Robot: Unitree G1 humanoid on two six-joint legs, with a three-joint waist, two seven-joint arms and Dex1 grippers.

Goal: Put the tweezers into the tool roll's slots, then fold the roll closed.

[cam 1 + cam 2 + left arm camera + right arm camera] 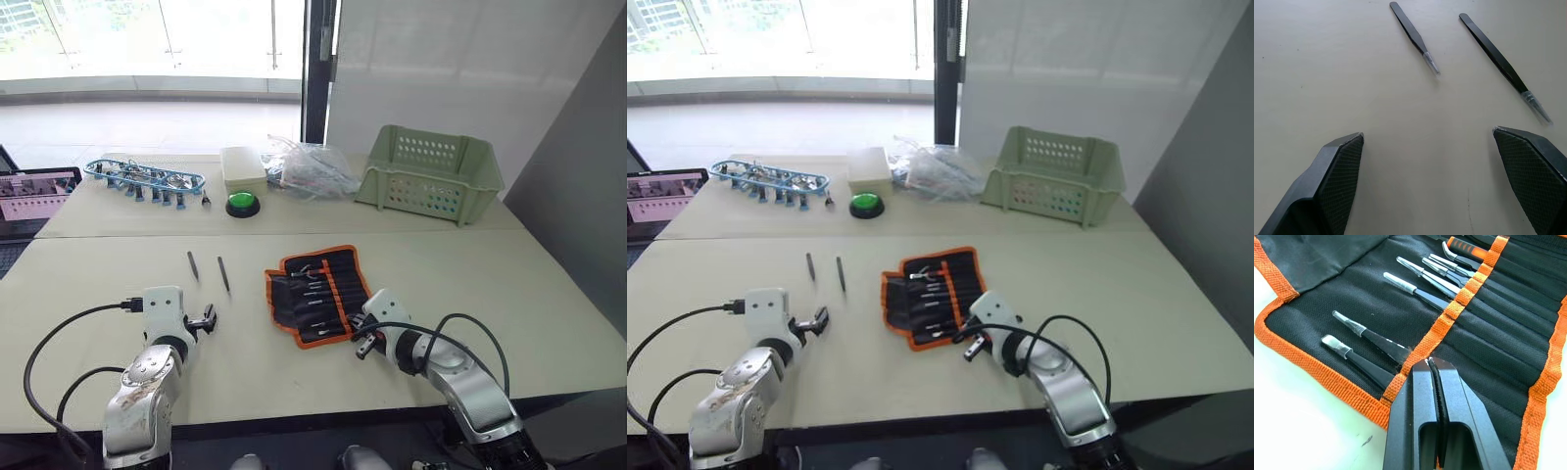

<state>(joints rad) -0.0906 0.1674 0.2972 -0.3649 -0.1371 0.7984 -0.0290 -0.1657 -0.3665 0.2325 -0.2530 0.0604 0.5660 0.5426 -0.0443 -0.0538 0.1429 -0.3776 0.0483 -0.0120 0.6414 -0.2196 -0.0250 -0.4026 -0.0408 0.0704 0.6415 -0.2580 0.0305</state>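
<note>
Two loose tweezers (193, 265), tips robotward

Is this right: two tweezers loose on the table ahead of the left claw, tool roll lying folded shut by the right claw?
Not quite. The two tweezers do lie loose ahead of the left claw, but the tool roll by the right claw lies unfolded and open, tools already in its slots, as the right wrist view shows.

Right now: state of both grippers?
Left gripper: open, empty, on the table short of two loose tweezers.
Right gripper: shut, holding nothing, tip at the tool roll.
</note>
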